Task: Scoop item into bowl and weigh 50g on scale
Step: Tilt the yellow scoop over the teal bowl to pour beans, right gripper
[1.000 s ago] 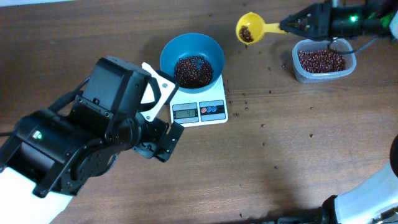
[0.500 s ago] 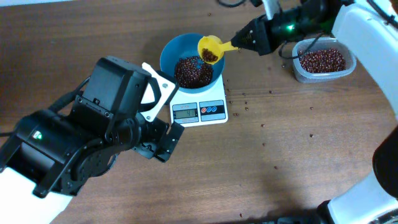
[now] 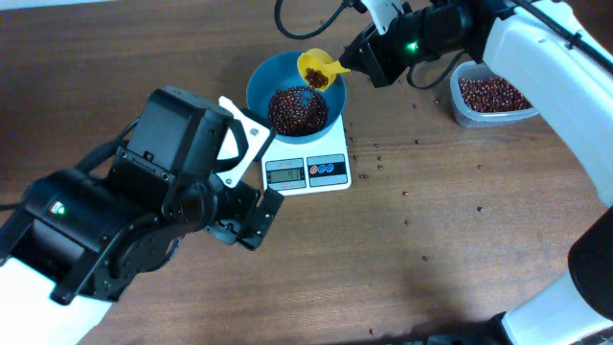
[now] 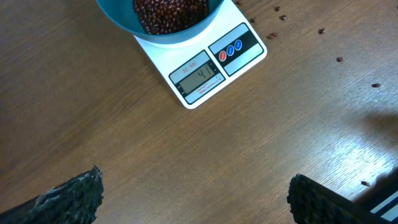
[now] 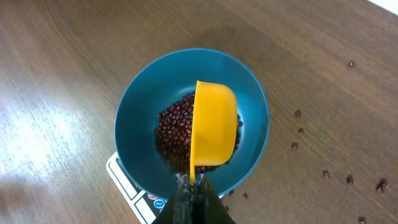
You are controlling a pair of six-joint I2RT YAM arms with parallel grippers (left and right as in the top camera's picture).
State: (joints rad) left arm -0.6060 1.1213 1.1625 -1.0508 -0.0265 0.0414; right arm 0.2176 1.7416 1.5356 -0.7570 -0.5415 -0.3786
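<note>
The teal-blue bowl (image 3: 330, 88) stands on the white scale (image 3: 335, 178) and holds dark reddish-brown beans (image 3: 292, 110). The scale's display (image 4: 198, 78) reads 41. My right gripper (image 3: 356, 59) is shut on the handle of a yellow scoop (image 3: 314, 70), held tilted over the bowl's far rim with beans in it. In the right wrist view the scoop (image 5: 213, 124) hangs over the beans (image 5: 171, 134) in the bowl (image 5: 134, 118). My left gripper (image 4: 193, 199) is open and empty above bare wood, near of the scale.
A clear tub (image 3: 464, 111) of beans stands at the right. Loose beans (image 3: 378, 153) lie scattered on the wood right of the scale. The bulky left arm (image 3: 144, 220) covers the near left of the table.
My right gripper carried the scoop of beans leftward from beside the clear tub to over the bowl and tilted it. The left arm has not moved.
</note>
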